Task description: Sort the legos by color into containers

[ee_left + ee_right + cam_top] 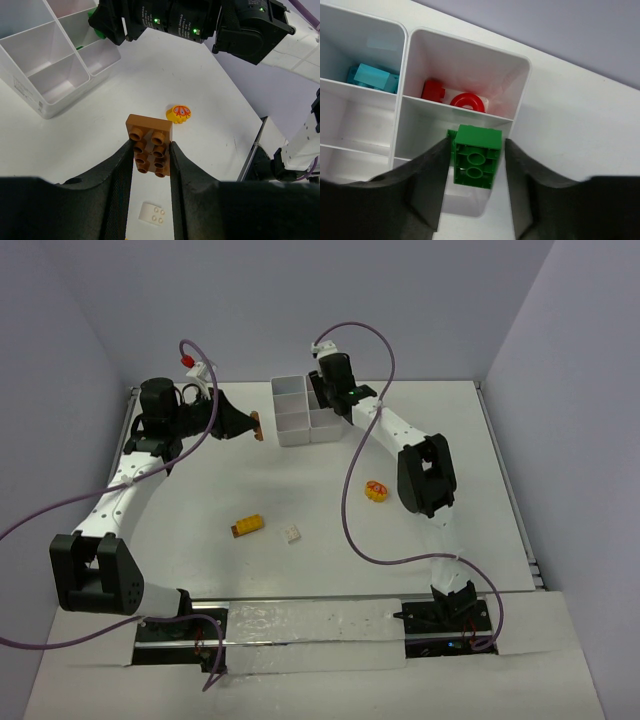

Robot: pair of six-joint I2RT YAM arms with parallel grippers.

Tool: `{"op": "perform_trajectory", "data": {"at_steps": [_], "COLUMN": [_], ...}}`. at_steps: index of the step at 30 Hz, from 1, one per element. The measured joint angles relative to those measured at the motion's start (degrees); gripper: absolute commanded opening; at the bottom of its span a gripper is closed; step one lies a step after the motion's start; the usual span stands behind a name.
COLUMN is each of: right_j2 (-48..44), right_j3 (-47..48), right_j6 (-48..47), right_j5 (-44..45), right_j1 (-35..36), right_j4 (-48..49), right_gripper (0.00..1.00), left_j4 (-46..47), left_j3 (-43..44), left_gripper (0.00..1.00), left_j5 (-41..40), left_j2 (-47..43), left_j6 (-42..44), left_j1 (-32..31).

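Two bricks sat between my fingers at once. My right gripper [476, 150] hung over the tray [520, 90] with the green brick [476, 160] between its jaws, above the cell next to the one holding the red pieces [455, 97]. The cyan pieces [370, 77] lay in the cell beside the red. The jaws stood close on both sides of the green brick, but I could not tell whether they pinched it or merely flanked it.

To drop it well, I judged I should keep the brick centred over that cell and clear of the thin wall it shares with the red one. I should spread the jaws only a little, then lift straight up so nothing caught.

My left gripper [151, 150] was clenched on the brown brick [150, 150], held above the table just beside the tray. I thought it best to keep that arm apart from the right one until the tray was free. The yellow brick [247, 526], white piece [292, 534] and orange-yellow piece [376, 490] lay loose on the table [200, 570], well away from the tray.
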Motion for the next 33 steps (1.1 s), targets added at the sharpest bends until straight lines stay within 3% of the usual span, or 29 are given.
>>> {"op": "perform_trajectory", "data": {"at_steps": [9, 17, 25, 33], "right_j2": [0.41, -3.05, -18.77, -34.09], "right_j3": [0.09, -3.85, -11.37, -21.48], "right_j6": [-0.08, 1.91, 4.49, 7.73], "right_j5": [0.00, -2.61, -7.48, -14.92], "right_j1": [0.10, 0.80, 0.77, -3.24], "right_j4": [0.46, 0.74, -1.08, -2.86], "right_gripper": [0.75, 0.99, 1.00, 1.00], "left_j4": [-0.02, -0.02, -0.08, -0.14], "left_j3": [0.00, 0.07, 2.28, 14.04], "left_gripper": [0.00, 0.00, 0.00, 0.03], "left_j5": [-0.12, -1.87, -8.64, -19.66], "left_j2": [0.00, 0.02, 2.00, 12.82], "left_j6": [0.02, 0.59, 4.15, 15.41], "left_j1": [0.00, 0.00, -0.34, -6.29]}}
